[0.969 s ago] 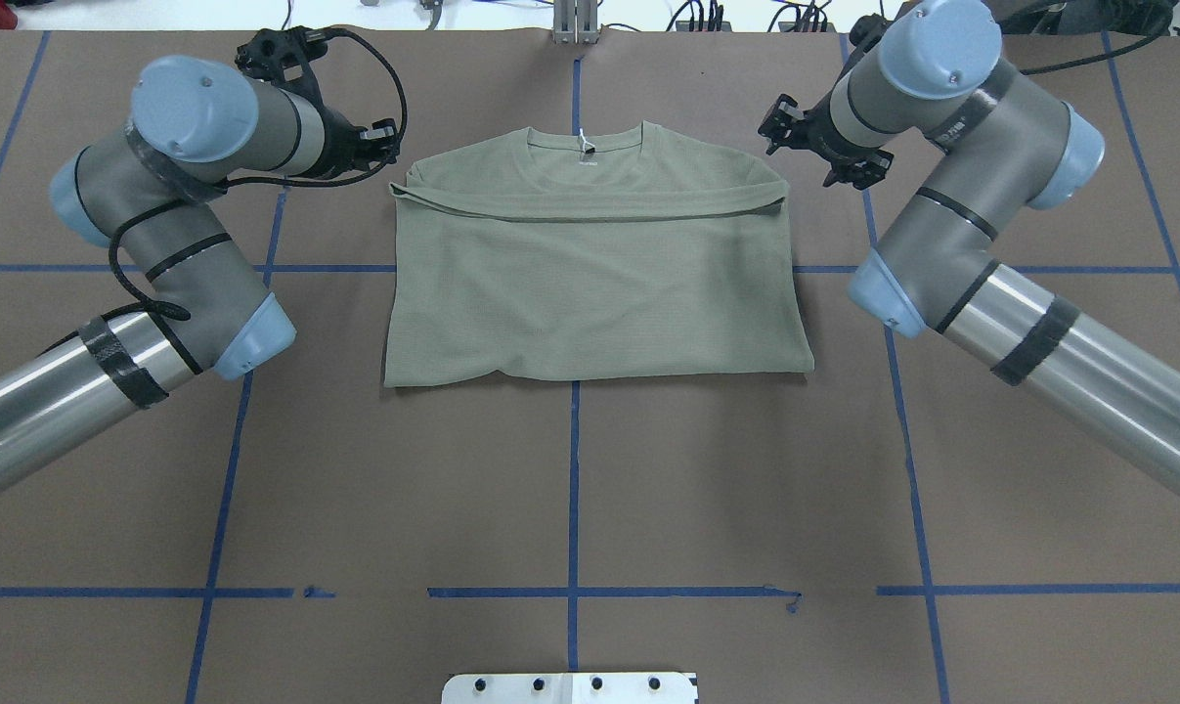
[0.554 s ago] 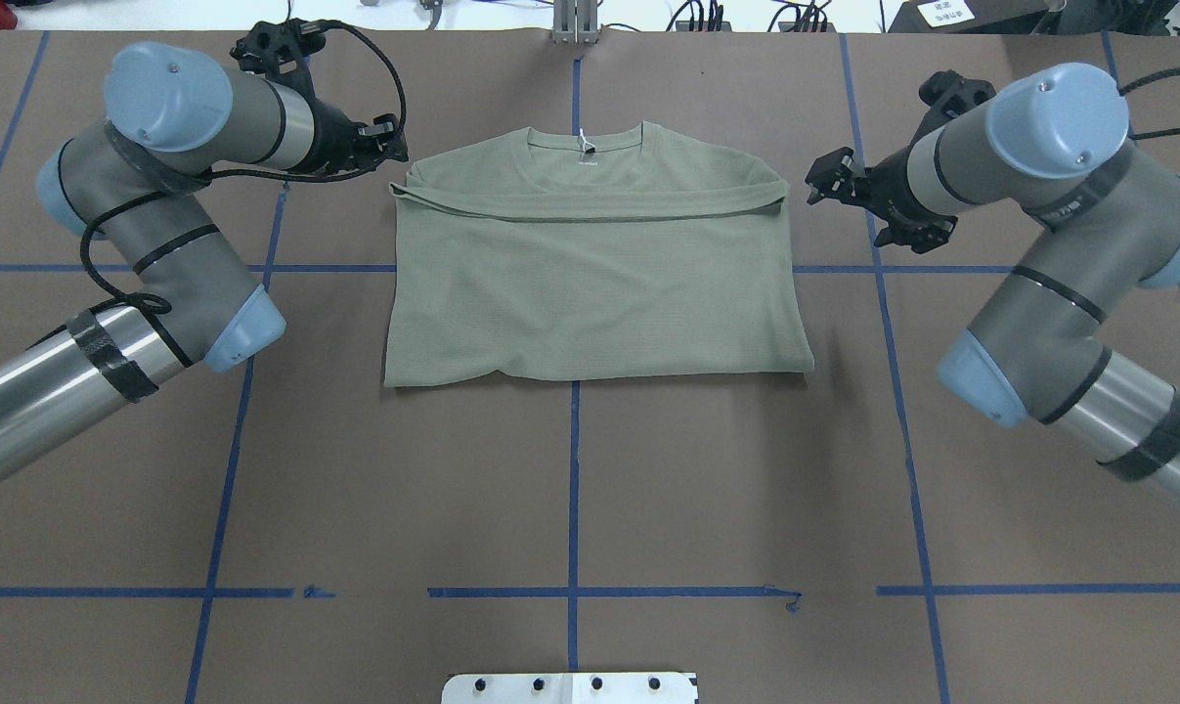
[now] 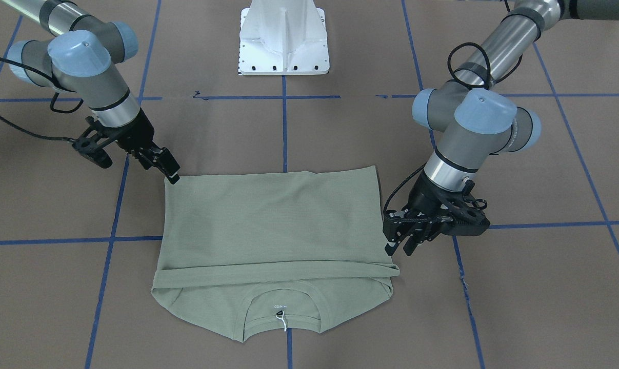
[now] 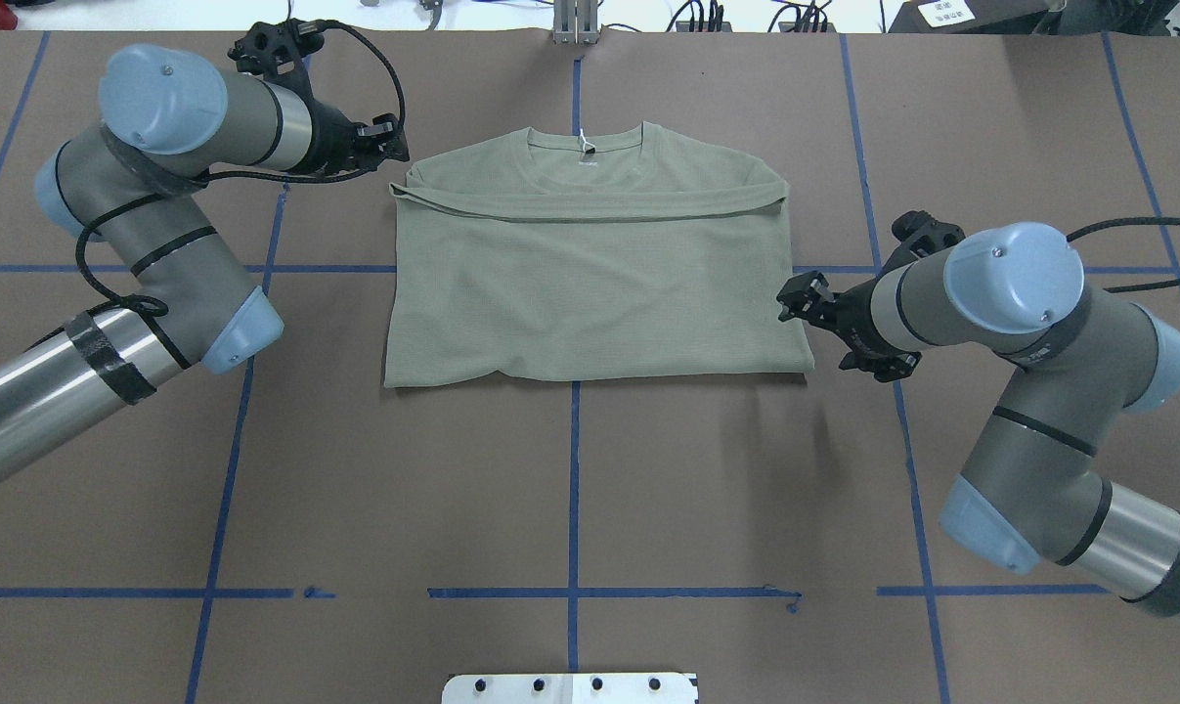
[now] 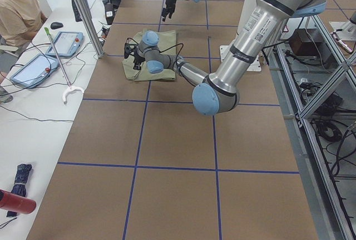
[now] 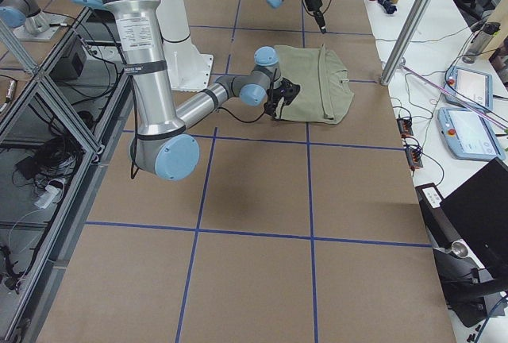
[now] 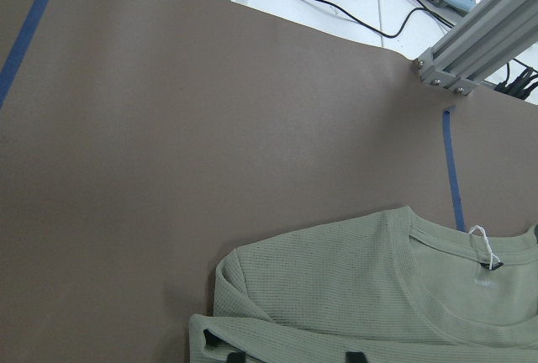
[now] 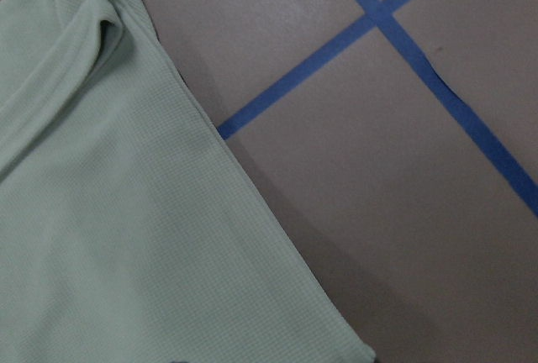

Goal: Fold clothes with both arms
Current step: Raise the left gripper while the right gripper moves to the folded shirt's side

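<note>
Two arms flank one folded shirt (image 4: 594, 284), which lies flat on the brown surface (image 4: 570, 489), well ahead of the white base (image 3: 283, 41) and astride the centre line of blue tape (image 4: 573, 469). Its collar (image 4: 585, 137) faces away from the robot, with a white string tag (image 4: 582, 144) at the neck. Just below the collar a narrow folded band runs across from edge to edge, and below that the body forms a smooth rectangle.

At the shirt's far left corner, by the shoulder, sits the left gripper (image 4: 389, 137). Its wrist view shows both fingers (image 7: 216, 342) spread, their tips over the end of the folded band with cloth between them (whether they touch it I cannot tell). They pinch nothing.

Along the shirt's right edge, near the corner closest to the robot, is the right gripper (image 4: 793, 298). From the front-facing view its fingers (image 3: 172, 174) angle down to that corner and are wide open, with no cloth pinched. Its wrist view shows only the shirt's edge, the corner and crossing tape.

Beyond the surface's far side, a person (image 5: 19, 12) sits at a white bench with tablets (image 5: 67, 43).
</note>
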Available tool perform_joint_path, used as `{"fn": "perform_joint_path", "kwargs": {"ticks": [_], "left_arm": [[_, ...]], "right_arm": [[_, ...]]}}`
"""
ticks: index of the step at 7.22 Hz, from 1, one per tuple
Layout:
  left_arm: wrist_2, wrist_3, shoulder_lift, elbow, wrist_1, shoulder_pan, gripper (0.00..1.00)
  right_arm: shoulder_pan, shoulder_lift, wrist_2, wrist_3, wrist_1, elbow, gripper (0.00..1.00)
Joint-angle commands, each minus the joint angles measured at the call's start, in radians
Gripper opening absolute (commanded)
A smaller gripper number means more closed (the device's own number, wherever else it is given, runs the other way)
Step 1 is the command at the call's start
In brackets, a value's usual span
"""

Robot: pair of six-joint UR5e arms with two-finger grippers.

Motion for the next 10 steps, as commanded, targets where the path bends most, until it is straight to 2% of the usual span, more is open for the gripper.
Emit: {"fn": "perform_joint_path", "kwargs": {"ticks": [1, 4, 7, 8, 9, 10], "left_arm": [[0.001, 0.000, 0.000, -0.001, 0.000, 0.001, 0.51], [0.004, 0.001, 0.002, 0.000, 0.001, 0.004, 0.51], [0.004, 0.003, 0.008, -0.001, 0.001, 0.004, 0.51], [0.004, 0.003, 0.008, -0.001, 0.001, 0.004, 0.51], [0.004, 0.003, 0.009, 0.000, 0.001, 0.004, 0.51], [0.004, 0.003, 0.009, 0.000, 0.003, 0.004, 0.51]], "right_arm": [[-0.044, -0.005, -0.025, 0.070, -0.006, -0.037, 0.85], [-0.044, 0.004, -0.027, 0.126, -0.006, -0.048, 0.67], [-0.042, 0.006, -0.056, 0.193, -0.006, -0.059, 0.64], [-0.044, 0.006, -0.056, 0.193, -0.008, -0.060, 0.42], [-0.042, 0.006, -0.053, 0.193, -0.008, -0.059, 0.02], [-0.042, 0.006, -0.047, 0.188, -0.006, -0.059, 0.00]]}}
